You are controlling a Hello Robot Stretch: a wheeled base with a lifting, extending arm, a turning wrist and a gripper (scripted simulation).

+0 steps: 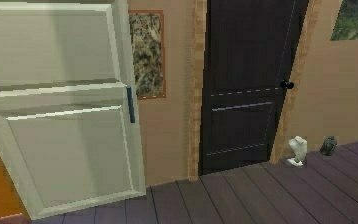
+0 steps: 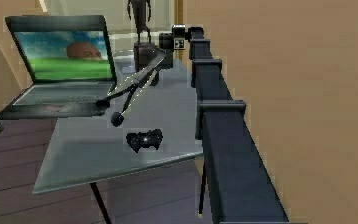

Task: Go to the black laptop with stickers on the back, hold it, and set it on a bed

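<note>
The laptop point(image 2: 62, 62), lid up, is at the edge of the glass surface; my tool is right by the laptop, and I cannot tell whether it holds anything. Looking forward, I see a dark door point(image 1: 245, 80) and plank floor point(image 1: 287, 190).

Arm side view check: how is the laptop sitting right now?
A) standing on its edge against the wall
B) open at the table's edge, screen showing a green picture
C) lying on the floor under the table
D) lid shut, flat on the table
B: the laptop is open at the edge of the glass table, its keyboard flat and its upright screen showing a green picture.
</note>
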